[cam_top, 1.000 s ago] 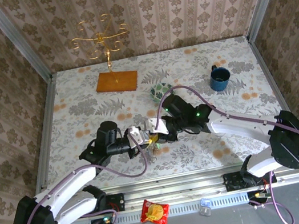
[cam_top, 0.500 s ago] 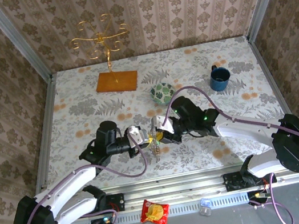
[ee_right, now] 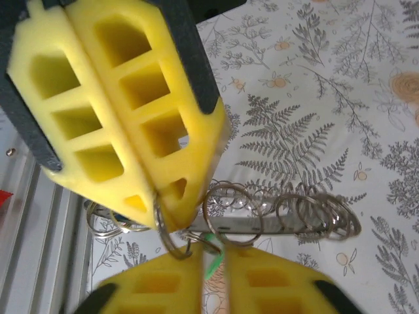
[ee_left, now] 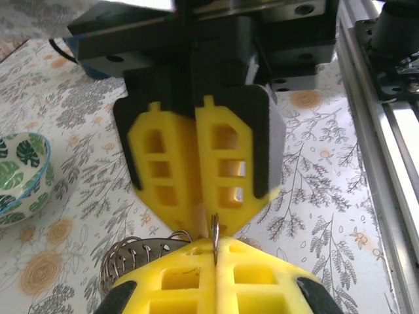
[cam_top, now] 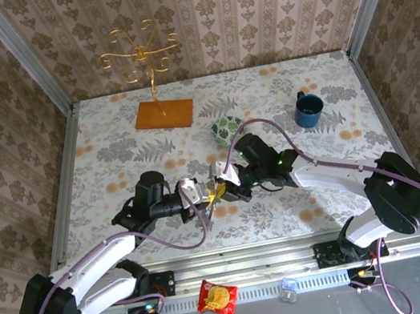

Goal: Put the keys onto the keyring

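Note:
Both grippers meet tip to tip above the table's near middle. My left gripper (cam_top: 209,196) (ee_left: 216,243) is shut on the edge of the keyring (ee_left: 214,229) (ee_right: 162,239), a thin metal ring standing upright between its yellow pads. A flat grey bar (ee_right: 275,226) threaded with several small rings hangs beside it. My right gripper (cam_top: 222,187) (ee_right: 213,252) faces the left gripper (ee_right: 157,212), and the green key (ee_right: 213,267) shows through the narrow gap between its fingers, right under the ring. In the left wrist view the right gripper (ee_left: 196,219) nearly touches the ring.
A green-patterned bowl (cam_top: 227,129) (ee_left: 23,173) stands just behind the grippers, a blue mug (cam_top: 308,109) to the back right. An orange board (cam_top: 164,114) with a gold stand (cam_top: 142,55) is at the back. A red-and-yellow packet (cam_top: 218,298) lies on the near rail.
The right gripper dropped slightly and turned a little, staying close to the left gripper. The left arm has held still with the ring.

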`<state>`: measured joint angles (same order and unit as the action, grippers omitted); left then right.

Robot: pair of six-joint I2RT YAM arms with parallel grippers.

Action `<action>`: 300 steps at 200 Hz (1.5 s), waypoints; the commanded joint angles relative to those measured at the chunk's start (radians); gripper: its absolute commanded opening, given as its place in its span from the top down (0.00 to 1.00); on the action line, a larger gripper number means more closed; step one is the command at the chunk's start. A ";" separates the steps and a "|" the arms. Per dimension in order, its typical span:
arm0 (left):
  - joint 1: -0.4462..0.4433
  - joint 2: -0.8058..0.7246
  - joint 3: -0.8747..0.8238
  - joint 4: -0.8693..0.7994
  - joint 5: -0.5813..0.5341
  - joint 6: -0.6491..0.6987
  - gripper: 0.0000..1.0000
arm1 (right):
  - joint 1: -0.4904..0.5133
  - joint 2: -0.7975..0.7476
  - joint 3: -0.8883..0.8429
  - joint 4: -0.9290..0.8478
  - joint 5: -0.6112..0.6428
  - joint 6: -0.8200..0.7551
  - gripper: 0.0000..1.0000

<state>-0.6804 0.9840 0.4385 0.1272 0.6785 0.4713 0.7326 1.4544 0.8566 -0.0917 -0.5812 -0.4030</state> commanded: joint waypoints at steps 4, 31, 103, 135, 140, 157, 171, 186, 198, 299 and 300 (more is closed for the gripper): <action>-0.005 -0.021 -0.015 0.067 0.051 -0.006 1.00 | -0.023 -0.029 -0.013 0.047 -0.033 0.024 0.74; -0.004 -0.022 -0.034 0.110 0.040 -0.031 1.00 | -0.032 -0.097 -0.073 0.082 -0.024 0.038 0.68; -0.003 -0.010 -0.107 0.356 -0.006 -0.236 1.00 | 0.000 -0.147 -0.166 0.141 0.016 0.062 0.62; -0.004 -0.002 -0.119 0.406 -0.008 -0.280 1.00 | 0.028 -0.103 -0.174 0.221 0.075 0.088 0.62; -0.004 -0.002 -0.120 0.405 -0.008 -0.281 1.00 | 0.031 -0.097 -0.172 0.232 0.079 0.091 0.62; -0.004 -0.003 -0.119 0.407 -0.011 -0.288 1.00 | 0.041 -0.078 -0.168 0.270 0.088 0.108 0.62; -0.003 -0.003 -0.121 0.413 -0.015 -0.292 1.00 | 0.049 -0.069 -0.165 0.288 0.103 0.110 0.62; -0.004 -0.004 -0.123 0.421 -0.017 -0.297 1.00 | 0.053 -0.035 -0.166 0.311 0.138 0.109 0.65; -0.004 -0.004 -0.126 0.426 -0.017 -0.299 1.00 | 0.053 -0.030 -0.168 0.322 0.151 0.103 0.69; -0.003 -0.025 -0.118 0.387 -0.028 -0.269 1.00 | 0.053 -0.104 -0.169 0.258 0.198 0.070 0.66; -0.004 -0.025 -0.118 0.387 -0.029 -0.269 1.00 | 0.054 -0.103 -0.170 0.259 0.198 0.069 0.66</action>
<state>-0.6804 0.9710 0.3187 0.4858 0.6453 0.1982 0.7803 1.3701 0.6926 0.1574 -0.3965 -0.3321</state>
